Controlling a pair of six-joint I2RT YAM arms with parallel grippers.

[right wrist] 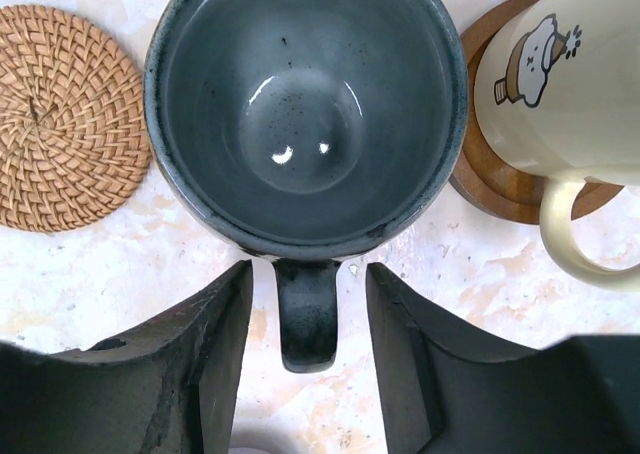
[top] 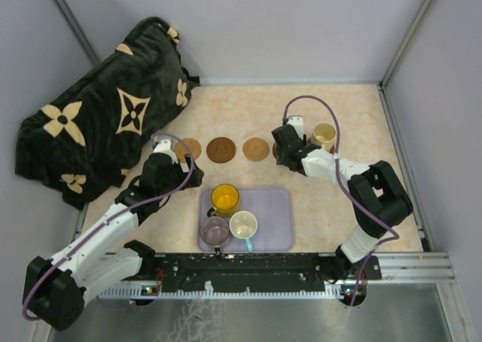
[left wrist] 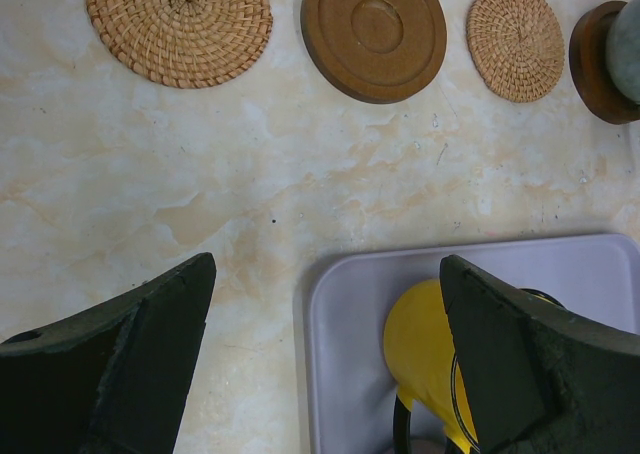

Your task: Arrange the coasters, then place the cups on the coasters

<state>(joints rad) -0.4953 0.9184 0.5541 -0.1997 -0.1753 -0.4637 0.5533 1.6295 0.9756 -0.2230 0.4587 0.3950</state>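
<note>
Standing grey-green mug [right wrist: 305, 104]: upright on the fourth coaster [left wrist: 592, 69], a dark wooden disc fourth from the left in the far row. The mug is glazed, speckled inside and empty.
Handle [right wrist: 305, 314]: a stubby dark loop pointing straight back at the wrist. Its long axis runs down the middle of the gap between the fingers.
Right gripper [right wrist: 307, 274]: let go. One finger stands on either side of the handle with a sliver of table [left wrist: 250, 174] showing on both sides, so nothing is grasped. A straight pull back along the handle's line looks like the safe way out; a sideways swing would likely clip it.
Cream mug [right wrist: 560, 74]: just right of the grey-green one, on the fifth coaster [right wrist: 500, 189], also dark wood. It has a smooth glaze and a cartoon print, and its handle faces the near side.
Bare coasters: three to the left. They are a small woven coaster [right wrist: 65, 114] just beside the grey-green mug, a turned wooden coaster [left wrist: 373, 34] with a sunken centre, and a large woven coaster [left wrist: 180, 19].
Lavender tray [top: 275, 206]: near centre, holding the yellow mug [top: 224, 198], mauve mug [top: 215, 230] and white mug [top: 243, 224].
Left gripper [left wrist: 325, 274]: spread wide and empty over the tray's far-left corner. The yellow mug lies just right of it and nearer, partly behind its right finger. By my reading this is the nearer arm for that cup.
</note>
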